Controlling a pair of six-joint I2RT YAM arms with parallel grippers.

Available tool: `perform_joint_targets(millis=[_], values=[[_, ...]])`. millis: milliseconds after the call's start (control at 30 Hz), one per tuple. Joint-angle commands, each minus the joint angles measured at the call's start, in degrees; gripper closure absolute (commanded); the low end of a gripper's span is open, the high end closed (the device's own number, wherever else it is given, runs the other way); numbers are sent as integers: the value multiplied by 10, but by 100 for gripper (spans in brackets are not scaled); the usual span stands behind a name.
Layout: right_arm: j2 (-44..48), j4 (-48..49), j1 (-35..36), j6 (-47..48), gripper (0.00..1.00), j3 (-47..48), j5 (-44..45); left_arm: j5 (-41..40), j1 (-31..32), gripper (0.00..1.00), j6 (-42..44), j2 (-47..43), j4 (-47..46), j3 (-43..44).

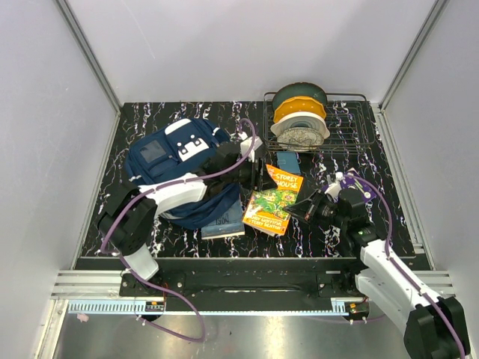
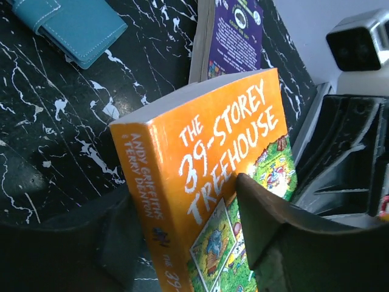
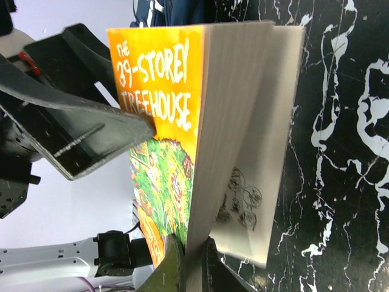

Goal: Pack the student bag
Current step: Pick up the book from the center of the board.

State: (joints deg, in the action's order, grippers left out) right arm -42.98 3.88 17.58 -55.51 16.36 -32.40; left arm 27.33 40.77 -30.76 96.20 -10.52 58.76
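Observation:
The student bag (image 1: 168, 157), navy with white trim, lies at the left middle of the table, and my left arm reaches over it. An orange book, "The 39-Storey Treehouse" (image 1: 286, 179) (image 2: 206, 152) (image 3: 164, 91), stands on edge between both grippers. My left gripper (image 1: 258, 173) (image 2: 182, 201) straddles its spine end, with one finger on the front cover and the other at the back. My right gripper (image 1: 305, 208) (image 3: 193, 249) is shut on the page block at the open edge. The last pages hang loose.
A blue-grey book (image 1: 224, 218) pokes out from under the bag. A teal wallet (image 1: 287, 161) (image 2: 73, 27) lies behind. A wire rack (image 1: 352, 131) holds dishes at the back right.

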Motion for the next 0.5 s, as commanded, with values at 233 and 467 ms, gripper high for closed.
perform_joint_targets(millis=[233,467], values=[[-22,52,3,33,99,24,-17,23,7,100,14,-49,-14,14],[-12,-5,3,22,15,51,49,-112,-7,100,26,-94,91,41]])
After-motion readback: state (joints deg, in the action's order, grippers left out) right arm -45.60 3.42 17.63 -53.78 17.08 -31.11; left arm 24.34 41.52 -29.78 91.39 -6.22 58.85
